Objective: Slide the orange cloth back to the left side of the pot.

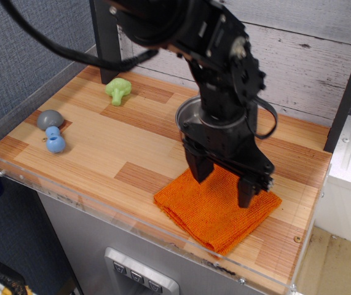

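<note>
Far left on the wooden table: grey and blue toy, green broccoli toy. Right of centre: pincer spread wide, empty, both fingertips down at the orange cloth; contact unclear. Cloth flat at near right. Behind, mostly hidden: the pot.

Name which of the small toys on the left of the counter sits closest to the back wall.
The green broccoli-shaped toy. It lies near the dark post at the back; the grey dome and blue figure lie nearer the front edge.
</note>
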`<action>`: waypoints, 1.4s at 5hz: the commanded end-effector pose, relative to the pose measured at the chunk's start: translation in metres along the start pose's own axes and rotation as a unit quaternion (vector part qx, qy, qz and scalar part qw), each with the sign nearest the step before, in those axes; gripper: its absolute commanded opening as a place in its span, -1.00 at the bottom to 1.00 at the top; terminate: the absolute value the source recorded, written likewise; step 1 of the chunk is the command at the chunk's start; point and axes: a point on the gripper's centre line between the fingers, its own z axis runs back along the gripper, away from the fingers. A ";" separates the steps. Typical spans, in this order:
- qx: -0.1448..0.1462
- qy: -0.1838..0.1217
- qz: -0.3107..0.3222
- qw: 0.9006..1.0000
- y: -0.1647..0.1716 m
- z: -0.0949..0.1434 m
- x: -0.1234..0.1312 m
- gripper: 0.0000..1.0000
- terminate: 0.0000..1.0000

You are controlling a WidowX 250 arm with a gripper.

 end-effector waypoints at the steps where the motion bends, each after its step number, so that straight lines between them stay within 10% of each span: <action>1: 0.018 -0.003 -0.004 1.000 0.000 -0.015 -0.004 1.00 -1.00; 7: 0.043 0.062 0.058 0.995 0.037 -0.038 -0.037 1.00 -1.00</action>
